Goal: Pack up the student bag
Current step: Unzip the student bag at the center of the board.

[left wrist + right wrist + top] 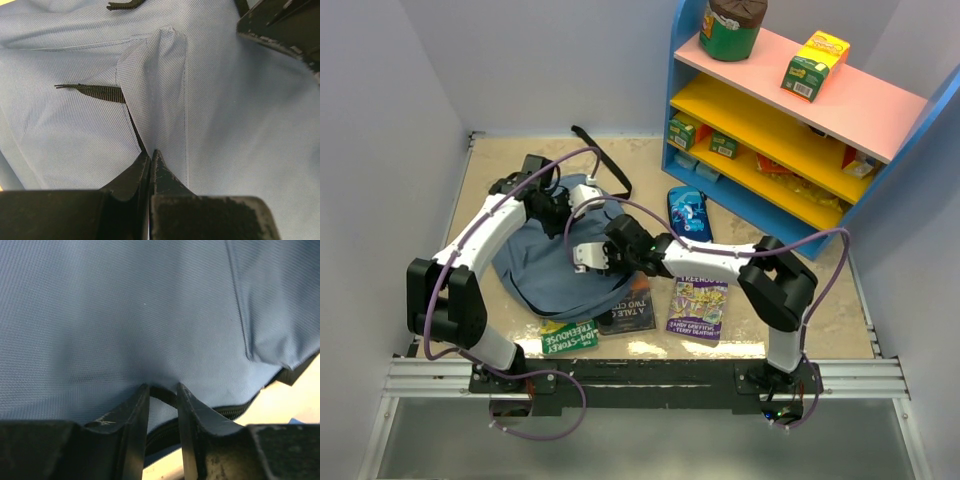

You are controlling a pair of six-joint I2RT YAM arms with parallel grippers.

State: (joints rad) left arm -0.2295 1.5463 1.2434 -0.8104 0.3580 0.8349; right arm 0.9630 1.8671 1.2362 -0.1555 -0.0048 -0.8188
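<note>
student bag [532,268] lies left of centre in the top view, on the table [485,195]. our left gripper [151,156] is pinched tight on a raised fold of its fabric, jaws together. our right gripper [161,390] is narrow, the fingers still apart and closing on the zipper [232,413] edge. the bag's lower edge meets the green book [570,335] and dark book [630,314]; the purple book [698,308] sits apart, lower right. pencil case [688,213] is near the bag's right side. room: a tabletop strip upper left, and a gap between pencil case and shelf [790,110].

Dark book [632,312] reads "A TALE", green book [568,336] "104-STOREY TREEHOUSE".
</note>
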